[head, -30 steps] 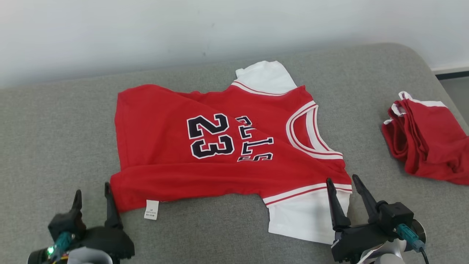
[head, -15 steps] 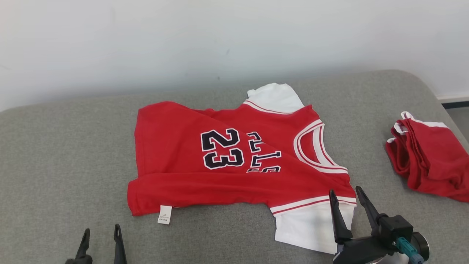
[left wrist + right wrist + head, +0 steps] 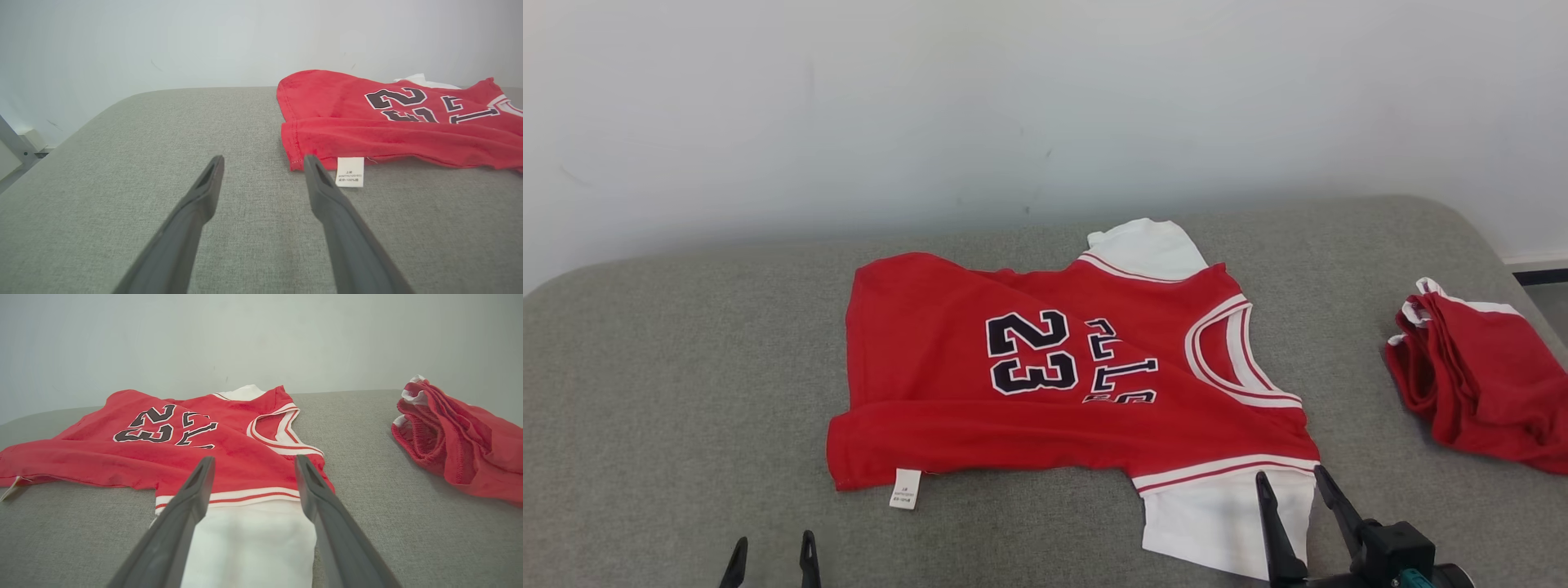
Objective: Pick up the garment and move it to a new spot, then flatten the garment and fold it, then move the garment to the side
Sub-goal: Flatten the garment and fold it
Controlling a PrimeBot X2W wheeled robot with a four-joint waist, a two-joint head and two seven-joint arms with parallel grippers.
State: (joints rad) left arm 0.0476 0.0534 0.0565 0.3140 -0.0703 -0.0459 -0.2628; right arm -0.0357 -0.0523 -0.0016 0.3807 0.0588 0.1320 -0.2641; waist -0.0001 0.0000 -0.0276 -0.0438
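Across the middle of the grey woven-fabric surface (image 3: 670,408) lies the task's thing, a red short-sleeved jersey with white sleeves and a black "23" on its chest (image 3: 1013,408). It is spread out sideways, with the hem to the left and the white-trimmed neckline to the right. A fold runs along its near edge, and a small white care label (image 3: 904,488) sticks out at the near-left hem corner. One white sleeve (image 3: 1147,247) points to the far side, and the other white sleeve (image 3: 1209,523) lies on the near side.

At the near left, the left end effector (image 3: 772,562) sits over bare surface, released, its two dark fingers spread with nothing between them. In the left wrist view the left end effector (image 3: 263,163) points past the jersey's (image 3: 408,134) hem corner, with one fingertip just beside that corner and the label (image 3: 349,172).

At the near right, the right end effector (image 3: 1292,490) is also released and holds nothing. Its spread fingers frame the near white sleeve (image 3: 245,539) in the right wrist view, where the right end effector (image 3: 254,461) reaches to the red-and-white striped cuff band; whether it touches the cloth cannot be told.

Well apart at the far right lies a folded red garment with white trim (image 3: 1478,384). A plain white wall (image 3: 1013,98) stands behind the surface.
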